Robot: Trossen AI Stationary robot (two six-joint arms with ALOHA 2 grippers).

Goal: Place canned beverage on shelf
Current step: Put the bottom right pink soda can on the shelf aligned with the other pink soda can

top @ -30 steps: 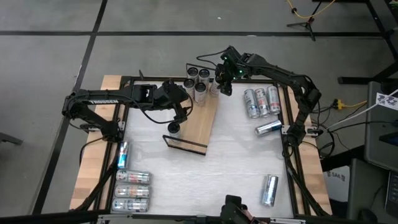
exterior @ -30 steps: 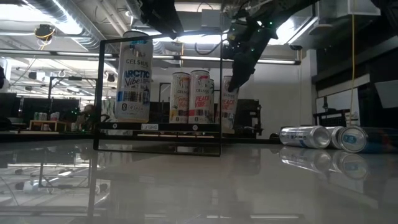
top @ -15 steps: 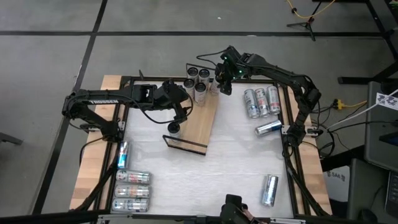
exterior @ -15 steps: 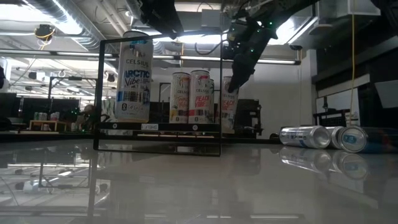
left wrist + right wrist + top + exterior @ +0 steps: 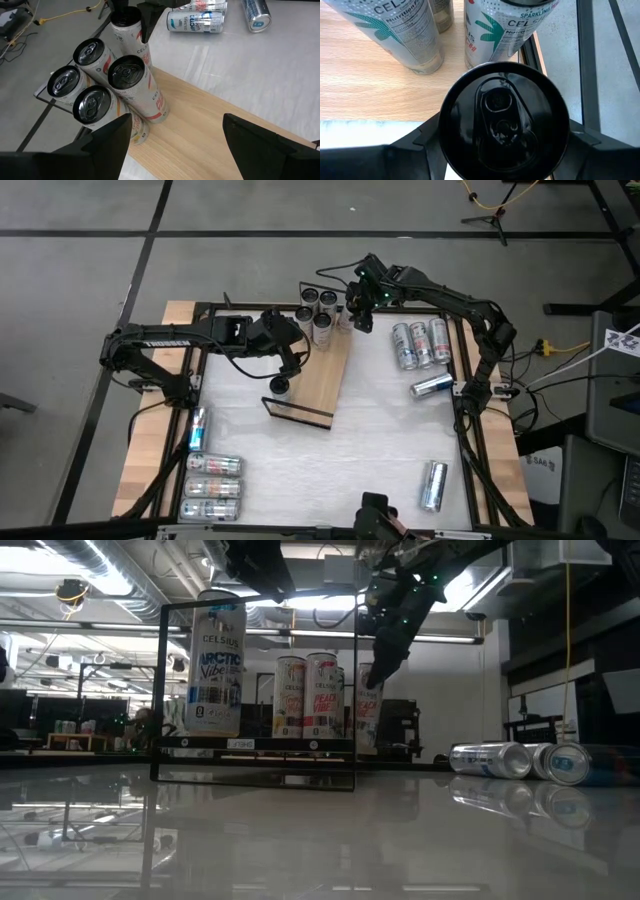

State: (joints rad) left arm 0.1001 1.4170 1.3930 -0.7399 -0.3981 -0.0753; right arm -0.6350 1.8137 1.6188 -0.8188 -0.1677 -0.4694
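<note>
Cans lie on their sides in three groups on the white table (image 5: 370,430), seen from above. Going left to right: four by the left edge (image 5: 208,480), one of them (image 5: 197,427) apart from the other three. Next comes the shelf (image 5: 318,375), a wood board set askew at mid-table, with a lone upright can (image 5: 280,386) near its front rail and a cluster (image 5: 318,312) at its far end. On the right are three cans side by side (image 5: 420,342), one (image 5: 432,386) below them, and one (image 5: 433,485) near the front.

The left gripper (image 5: 290,352) hovers over the shelf's left edge, its fingers spread wide and empty, as the left wrist view shows (image 5: 175,150). That view counts four standing cans in the far cluster (image 5: 131,80) plus a fifth dark-topped can (image 5: 125,22) behind them, held from above.

The right gripper (image 5: 358,308) is at the shelf's far right corner, clamped on that black-topped can (image 5: 504,120), which fills the right wrist view above the board. From table height, the lone can (image 5: 217,662) stands tall behind the black rail (image 5: 256,695), and the right gripper (image 5: 385,650) reaches down at the cluster's right; the flat cans on the left are out of that view.
</note>
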